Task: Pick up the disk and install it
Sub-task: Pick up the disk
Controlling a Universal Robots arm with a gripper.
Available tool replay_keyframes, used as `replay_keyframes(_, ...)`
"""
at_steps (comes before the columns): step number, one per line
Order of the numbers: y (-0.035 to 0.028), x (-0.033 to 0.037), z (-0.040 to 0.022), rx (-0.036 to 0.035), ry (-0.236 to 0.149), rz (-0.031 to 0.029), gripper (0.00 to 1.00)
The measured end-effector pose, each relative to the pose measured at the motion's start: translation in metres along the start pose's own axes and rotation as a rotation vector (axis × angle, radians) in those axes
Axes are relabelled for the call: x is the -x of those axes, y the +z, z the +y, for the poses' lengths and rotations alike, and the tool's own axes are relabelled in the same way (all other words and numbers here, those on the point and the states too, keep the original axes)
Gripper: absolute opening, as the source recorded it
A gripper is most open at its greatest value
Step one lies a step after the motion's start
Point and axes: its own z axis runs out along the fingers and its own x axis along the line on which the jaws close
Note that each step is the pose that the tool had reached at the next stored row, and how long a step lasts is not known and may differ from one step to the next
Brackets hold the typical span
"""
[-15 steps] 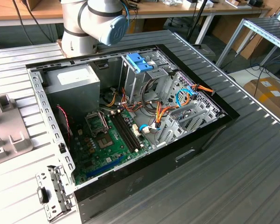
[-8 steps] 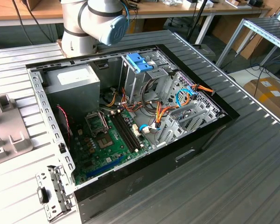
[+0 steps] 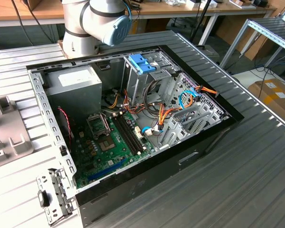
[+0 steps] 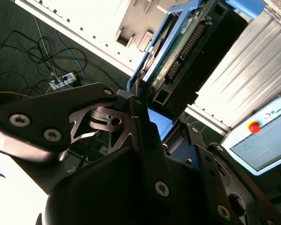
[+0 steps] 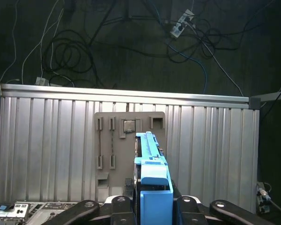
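Black gripper (image 5: 153, 202) clamps the disk (image 5: 152, 171) from both sides in the first wrist view, a finger (image 5: 119, 206) pressed to each face. The drive stands on edge, with its bright blue rail and tab toward the camera. Beyond the disk a grey fixture plate (image 5: 113, 140) lies flat on the ribbed aluminium table (image 5: 47, 150), and past the table's far edge loose cables (image 5: 75, 47) and a power strip (image 5: 180, 26) sit on the dark floor.

In the second wrist view the gripper (image 4: 161, 124) holds the disk (image 4: 178, 61) clear of any surface (its green circuit board and connector row face the lens). A teach pendant (image 4: 262, 140) with a red button (image 4: 254, 126) sits off to one side.

The exterior view shows the arm (image 3: 95, 23) at the table's far edge, behind the open computer case (image 3: 180, 161). Inside the case a green motherboard (image 3: 104, 147) lies on the floor, a large grey power-supply box (image 3: 76, 88) fills the corner toward the exterior view's left, and a light-blue latch piece (image 3: 142, 61) tops the metal drive cage (image 3: 180, 90) among orange and blue wires.
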Motion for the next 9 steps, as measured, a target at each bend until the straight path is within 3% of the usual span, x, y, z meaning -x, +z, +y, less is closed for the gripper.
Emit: replay_keyframes(9, 0.0018, -0.0123, 0.0002, 0.0000, 0.000, 0.0000, 0.37)
